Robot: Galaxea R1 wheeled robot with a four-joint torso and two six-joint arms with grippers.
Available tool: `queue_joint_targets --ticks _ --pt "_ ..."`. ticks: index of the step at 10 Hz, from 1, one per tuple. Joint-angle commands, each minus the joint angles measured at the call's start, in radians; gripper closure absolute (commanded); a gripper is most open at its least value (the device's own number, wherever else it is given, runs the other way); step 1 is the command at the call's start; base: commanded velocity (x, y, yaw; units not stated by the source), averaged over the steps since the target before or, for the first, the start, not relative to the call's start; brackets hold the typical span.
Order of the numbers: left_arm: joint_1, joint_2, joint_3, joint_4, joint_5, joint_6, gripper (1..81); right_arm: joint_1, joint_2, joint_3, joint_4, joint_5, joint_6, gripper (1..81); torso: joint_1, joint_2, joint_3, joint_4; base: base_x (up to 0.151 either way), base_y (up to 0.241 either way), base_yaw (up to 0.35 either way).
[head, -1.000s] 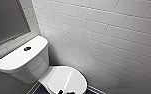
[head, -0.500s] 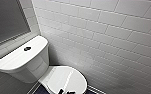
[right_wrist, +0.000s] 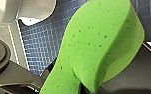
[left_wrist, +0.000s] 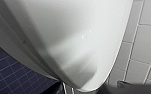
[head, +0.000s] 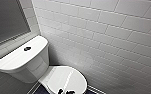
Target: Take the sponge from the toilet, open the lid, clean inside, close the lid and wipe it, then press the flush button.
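Right wrist view, r. claw (right_wrist: 89, 83) gripping sponge (right_wrist: 101, 45), l. claw (left_wrist: 131, 89) can't tell, toilet (head: 21, 61) same as before

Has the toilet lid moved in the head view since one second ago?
No. The toilet lid lies shut as before, at the same place against the tank and the tiled wall.
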Motion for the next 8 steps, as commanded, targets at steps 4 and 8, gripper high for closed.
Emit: queue_joint_targets --ticks 4,8 --pt "-0.162 -0.039 0.09 0.042 -0.063 0.008 1.0 0.02 -0.042 0.039 -0.017 -0.055 0.001 81.1 0.0 0.0 0.0 0.0 0.0 0.0 0.0" --pt "-0.162 -0.03 0.067 0.044 -0.065 0.007 1.0 0.02 -0.042 0.037 -0.017 -0.055 0.001 81.1 0.0 0.0 0.0 0.0 0.0 0.0 0.0"
